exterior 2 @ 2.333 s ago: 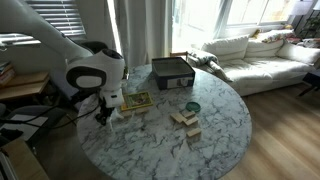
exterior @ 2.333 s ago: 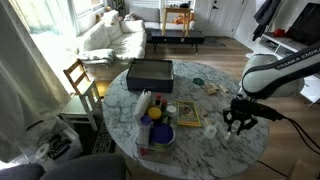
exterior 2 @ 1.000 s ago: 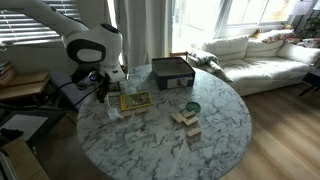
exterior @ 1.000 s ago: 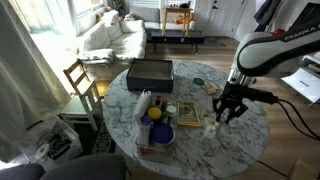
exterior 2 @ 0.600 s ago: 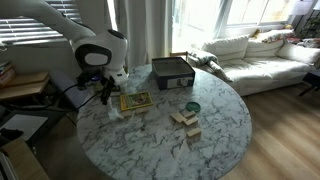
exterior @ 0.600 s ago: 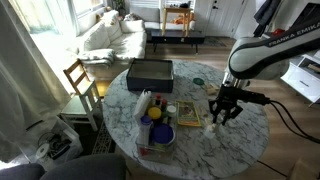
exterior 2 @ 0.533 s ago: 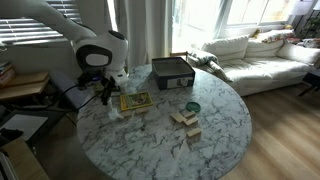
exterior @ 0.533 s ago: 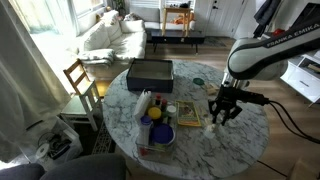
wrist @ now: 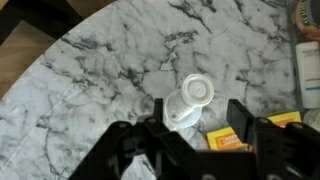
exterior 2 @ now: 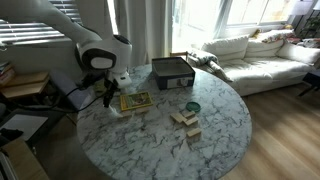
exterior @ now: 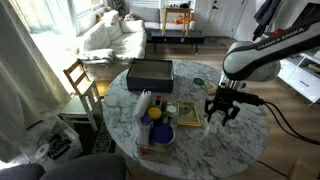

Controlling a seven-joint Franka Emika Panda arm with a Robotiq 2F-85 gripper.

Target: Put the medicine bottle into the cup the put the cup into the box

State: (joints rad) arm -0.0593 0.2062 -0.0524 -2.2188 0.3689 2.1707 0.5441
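In the wrist view a small white medicine bottle (wrist: 188, 101) with a round cap stands tilted in a clear cup on the marble, between my open gripper's (wrist: 195, 114) two black fingers (wrist: 240, 115). Neither finger touches it. In both exterior views the gripper (exterior: 220, 113) (exterior 2: 105, 99) hangs low over the table beside the flat yellowish packet (exterior: 188, 115) (exterior 2: 135, 100). The dark box (exterior: 150, 72) (exterior 2: 172, 72) sits at the table's far side, apart from the gripper. I can make out the clear cup in the wrist view.
The round marble table (exterior: 235, 150) holds a clear tray (exterior: 150, 120) with a blue bowl (exterior: 158, 135), a small green item (exterior 2: 192, 106) and wooden blocks (exterior 2: 185, 120). A yellow carton (wrist: 222, 137) lies just behind the bottle. A chair (exterior: 80, 80) stands beside the table.
The arm has swung in from the table's edge toward the yellowish packet and risen a little, so the open gripper now straddles the white bottle.
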